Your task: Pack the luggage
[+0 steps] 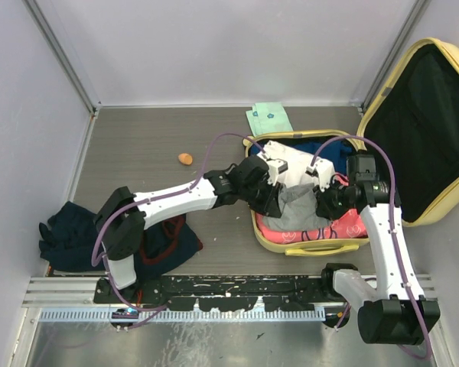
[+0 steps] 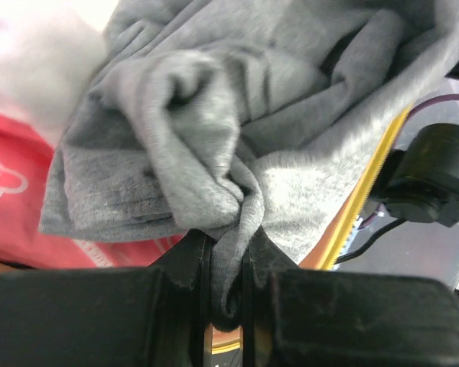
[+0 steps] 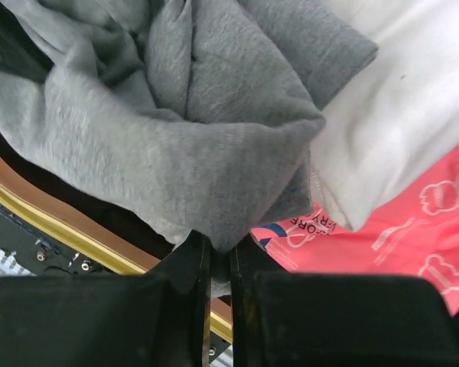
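Observation:
The pale yellow luggage lies open at the right, its black-lined lid propped up. Inside lie a pink printed bag, a white garment and dark blue cloth. A grey garment is held over the luggage by both grippers. My left gripper is shut on its left side; the pinched fold shows between the jaws. My right gripper is shut on its right side, where the fold shows between the jaws.
A dark blue and red pile of clothes lies at the near left by the left arm's base. A folded green cloth lies behind the luggage. A small orange object sits on the grey table.

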Robot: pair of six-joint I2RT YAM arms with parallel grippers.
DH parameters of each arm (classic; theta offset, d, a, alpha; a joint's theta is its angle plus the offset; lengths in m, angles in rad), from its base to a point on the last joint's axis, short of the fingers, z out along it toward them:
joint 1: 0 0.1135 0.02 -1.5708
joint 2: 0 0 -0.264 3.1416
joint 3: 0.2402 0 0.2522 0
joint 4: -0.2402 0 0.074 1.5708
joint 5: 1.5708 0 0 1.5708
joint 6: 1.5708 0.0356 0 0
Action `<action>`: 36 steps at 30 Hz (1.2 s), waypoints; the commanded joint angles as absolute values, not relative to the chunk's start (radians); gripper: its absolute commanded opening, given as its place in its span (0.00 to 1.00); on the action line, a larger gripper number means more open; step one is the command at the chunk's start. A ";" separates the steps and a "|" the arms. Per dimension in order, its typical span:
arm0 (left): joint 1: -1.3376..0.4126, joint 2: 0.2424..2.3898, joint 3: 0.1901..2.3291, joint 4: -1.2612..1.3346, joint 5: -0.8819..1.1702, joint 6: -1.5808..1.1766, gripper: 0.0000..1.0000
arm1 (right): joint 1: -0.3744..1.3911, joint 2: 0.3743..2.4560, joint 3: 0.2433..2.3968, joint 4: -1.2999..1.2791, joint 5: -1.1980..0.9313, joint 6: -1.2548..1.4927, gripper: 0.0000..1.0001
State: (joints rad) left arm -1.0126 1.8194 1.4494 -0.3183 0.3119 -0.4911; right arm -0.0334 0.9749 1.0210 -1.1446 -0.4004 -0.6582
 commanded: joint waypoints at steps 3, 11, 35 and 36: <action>-1.009 1.818 1.427 -0.315 0.312 -0.459 0.18 | -0.064 0.987 0.984 -1.182 -0.367 -0.738 0.14; -0.961 1.732 1.499 -0.431 0.365 -0.384 0.71 | -0.064 0.978 1.111 -1.234 -0.335 -0.726 0.78; -1.004 1.850 1.647 -0.505 0.433 -0.061 0.43 | -0.061 1.141 0.989 -1.038 -0.525 -0.763 0.42; -1.003 1.871 1.651 -0.507 0.405 -0.048 0.42 | -0.061 1.150 0.968 -1.024 -0.509 -0.783 0.42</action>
State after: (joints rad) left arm -1.0119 1.7981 1.6005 -0.4801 0.5003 -0.1135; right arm -0.0612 1.1355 1.0248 -1.1641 -0.5331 -0.7601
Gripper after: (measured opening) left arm 0.447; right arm 0.422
